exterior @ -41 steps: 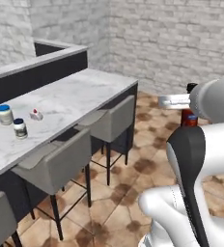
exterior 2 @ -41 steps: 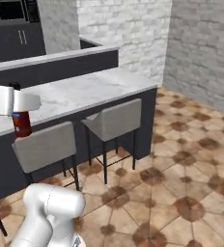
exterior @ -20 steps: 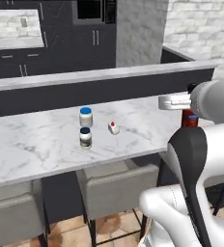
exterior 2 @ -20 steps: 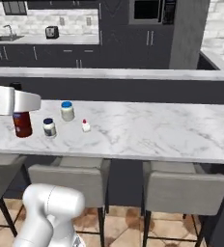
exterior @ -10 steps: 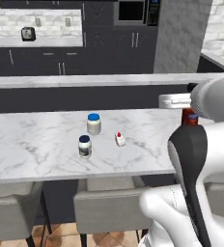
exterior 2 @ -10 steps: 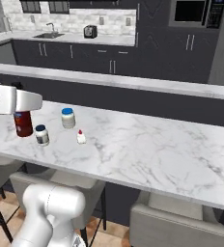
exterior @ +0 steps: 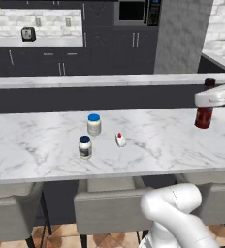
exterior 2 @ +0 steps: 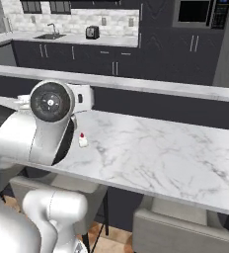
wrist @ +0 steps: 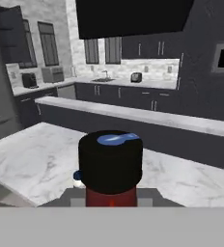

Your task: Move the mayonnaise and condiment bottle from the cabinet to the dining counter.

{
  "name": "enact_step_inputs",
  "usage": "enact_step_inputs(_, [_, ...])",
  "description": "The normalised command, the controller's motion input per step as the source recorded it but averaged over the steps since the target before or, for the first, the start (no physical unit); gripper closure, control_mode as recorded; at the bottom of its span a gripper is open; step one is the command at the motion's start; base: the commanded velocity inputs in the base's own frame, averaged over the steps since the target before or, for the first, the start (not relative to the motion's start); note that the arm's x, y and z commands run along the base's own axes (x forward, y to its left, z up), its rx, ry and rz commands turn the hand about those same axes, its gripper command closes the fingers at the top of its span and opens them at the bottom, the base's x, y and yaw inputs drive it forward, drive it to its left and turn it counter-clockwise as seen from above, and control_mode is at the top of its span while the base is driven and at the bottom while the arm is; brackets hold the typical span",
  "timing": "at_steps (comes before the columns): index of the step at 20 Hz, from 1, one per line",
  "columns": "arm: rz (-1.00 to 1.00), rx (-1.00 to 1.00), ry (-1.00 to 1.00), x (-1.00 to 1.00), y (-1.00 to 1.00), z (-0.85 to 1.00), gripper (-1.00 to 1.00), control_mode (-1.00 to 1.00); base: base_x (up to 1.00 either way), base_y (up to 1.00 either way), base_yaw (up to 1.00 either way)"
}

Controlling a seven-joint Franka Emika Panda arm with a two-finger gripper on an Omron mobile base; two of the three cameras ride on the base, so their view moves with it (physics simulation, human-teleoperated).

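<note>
From the left base camera, the mayonnaise (exterior: 85, 147) already stands on the dining counter (exterior: 32, 145), a slim white jar with a dark lid and a blue band, so I'd say half the job is done. Just behind it and a little to the right is a wider cream jar (exterior: 94, 124) with a bright blue lid, and to the right of the mayonnaise lies a tiny white shaker with a red tip (exterior: 120, 140). Far to the right of the mayonnaise, the gripper (exterior: 207, 98) is clenched on the condiment bottle (exterior: 203, 116), a slim red bottle with a dark cap, held upright above the marble and seemingly not yet resting on it. What is left, as I judge it, is to lower that bottle onto the slab and let go

From the right base camera, the robot's own arm blocks much of the counter's left part; the little shaker (exterior 2: 82, 140) sits just beside it on the marble, with the raised black ledge behind

From the hand camera, the bottle's dark cap (wrist: 110, 161) sits right in front, a bluish glint on top, the red body just below it. The marble counter (wrist: 32, 159) spreads out beneath and behind the bottle, with a bit of blue lid peeking out at the bottle's left
</note>
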Motion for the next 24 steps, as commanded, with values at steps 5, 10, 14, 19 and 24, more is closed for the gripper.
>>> enact_step_inputs(5, [0.57,0.04,-0.08,0.69,-0.09,-0.44,1.00,-1.00,0.00,0.00,0.00])
enact_step_inputs(10, [0.49,0.00,-0.08,0.60,0.15,-0.54,1.00,-1.00,0.00,0.00,0.00])
enact_step_inputs(14, [0.46,0.02,0.00,0.61,0.33,-0.57,1.00,-1.00,0.00,0.00,0.00])
enact_step_inputs(19, [0.40,0.01,0.00,0.35,0.35,-0.55,1.00,-1.00,0.00,0.00,0.00])
enact_step_inputs(24, [0.31,0.00,0.00,0.06,0.26,-0.57,1.00,-1.00,0.00,0.00,0.00])
